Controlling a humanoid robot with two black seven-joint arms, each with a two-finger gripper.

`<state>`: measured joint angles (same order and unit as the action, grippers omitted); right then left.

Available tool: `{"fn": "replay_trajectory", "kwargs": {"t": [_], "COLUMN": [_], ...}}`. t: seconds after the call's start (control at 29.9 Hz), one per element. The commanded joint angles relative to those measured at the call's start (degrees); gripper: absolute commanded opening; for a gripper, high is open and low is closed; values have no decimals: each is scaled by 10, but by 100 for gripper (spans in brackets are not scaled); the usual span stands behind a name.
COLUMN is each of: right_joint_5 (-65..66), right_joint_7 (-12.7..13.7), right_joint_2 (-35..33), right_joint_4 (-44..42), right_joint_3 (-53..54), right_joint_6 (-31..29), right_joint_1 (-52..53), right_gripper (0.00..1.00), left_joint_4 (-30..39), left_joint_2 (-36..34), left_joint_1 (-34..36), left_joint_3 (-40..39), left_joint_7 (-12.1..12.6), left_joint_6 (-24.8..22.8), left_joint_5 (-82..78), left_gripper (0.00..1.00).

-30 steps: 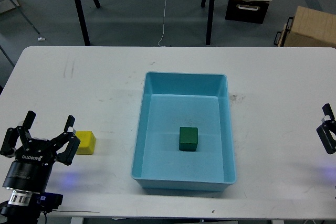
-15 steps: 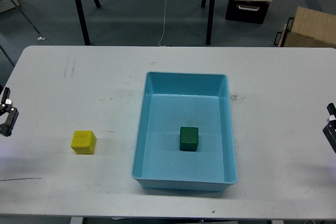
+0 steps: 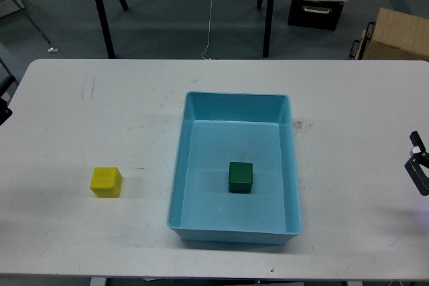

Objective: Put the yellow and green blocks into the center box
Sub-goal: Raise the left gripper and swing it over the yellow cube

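A light blue box (image 3: pixel 185 165) stands in the middle of the white table. A dark green block (image 3: pixel 240 177) lies inside it on the floor of the box. A yellow block (image 3: pixel 106 181) lies on the table left of the box, apart from it. Only a dark sliver of my left gripper (image 3: pixel 3 112) shows at the left edge, far from the yellow block. Part of my right gripper (image 3: pixel 419 171) shows at the right edge, well right of the box. Neither gripper shows enough to tell open from shut. Neither holds a block.
The white table (image 3: pixel 107 118) ends at a front edge near the bottom of the view. Beyond its far edge are black stand legs (image 3: pixel 100 11), a black case (image 3: pixel 315 13) and a wooden cabinet (image 3: pixel 395 35) on the floor.
My left arm has pulled back from beside the yellow block and out past the left edge. The right gripper has shifted slightly at the right edge. Both blocks stay put.
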<state>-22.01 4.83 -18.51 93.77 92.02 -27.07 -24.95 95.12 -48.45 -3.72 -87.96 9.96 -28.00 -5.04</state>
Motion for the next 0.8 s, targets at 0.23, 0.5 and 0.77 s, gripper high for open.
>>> {"fn": "replay_trajectory", "kwargs": {"t": [0.23, 0.5, 0.77], "right_joint_5": [0, 1, 1], "right_joint_7": [0, 0, 0], "right_joint_2": [2, 2, 8], "right_joint_4": [0, -3, -14], "right_joint_3": [0, -2, -37], "right_joint_6": [-1, -2, -4], "right_joint_1": [-2, -4, 7], "right_gripper": [100, 100, 100], "left_joint_4": [-75, -106, -114], "left_joint_2": [-118, -97, -54], "left_joint_1": [382, 647, 763], "left_joint_3": [379, 684, 885], "left_joint_7": [1, 5, 7], "left_joint_6": [0, 0, 0], "left_joint_5": [-60, -157, -287], "left_gripper": [100, 100, 100]}}
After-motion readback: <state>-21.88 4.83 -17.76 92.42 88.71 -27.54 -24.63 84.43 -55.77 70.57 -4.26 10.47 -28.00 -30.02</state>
